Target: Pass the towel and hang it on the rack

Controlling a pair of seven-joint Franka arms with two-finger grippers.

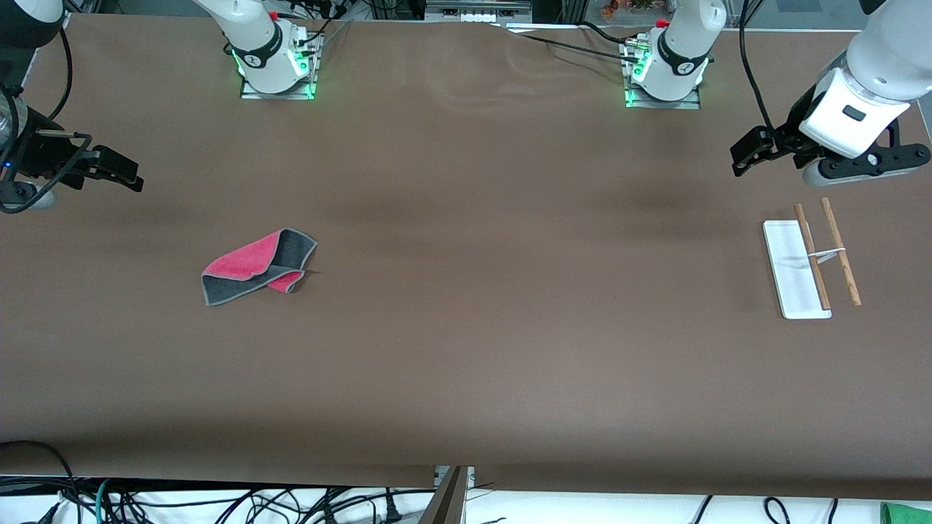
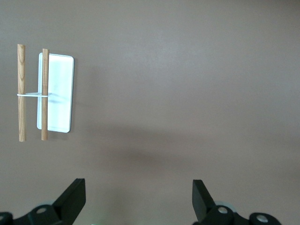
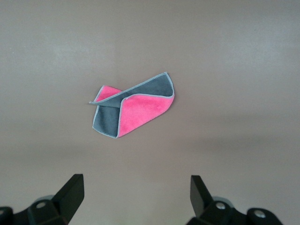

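Observation:
The towel [image 1: 258, 268] lies crumpled on the table toward the right arm's end, pink-red face and dark grey face both showing; it also shows in the right wrist view [image 3: 133, 105]. The rack [image 1: 790, 269] stands toward the left arm's end, with a white base and two brown rods [image 1: 841, 251]; it also shows in the left wrist view [image 2: 58, 93]. My right gripper [image 1: 127, 175] [image 3: 136, 190] is open and empty, in the air over bare table, apart from the towel. My left gripper [image 1: 746, 153] is open and empty over bare table beside the rack [image 2: 139, 192].
The brown table cover [image 1: 466, 349] spreads wide between towel and rack. The two arm bases [image 1: 277, 62] [image 1: 662, 69] stand along the table's edge farthest from the front camera. Cables hang below the nearest edge.

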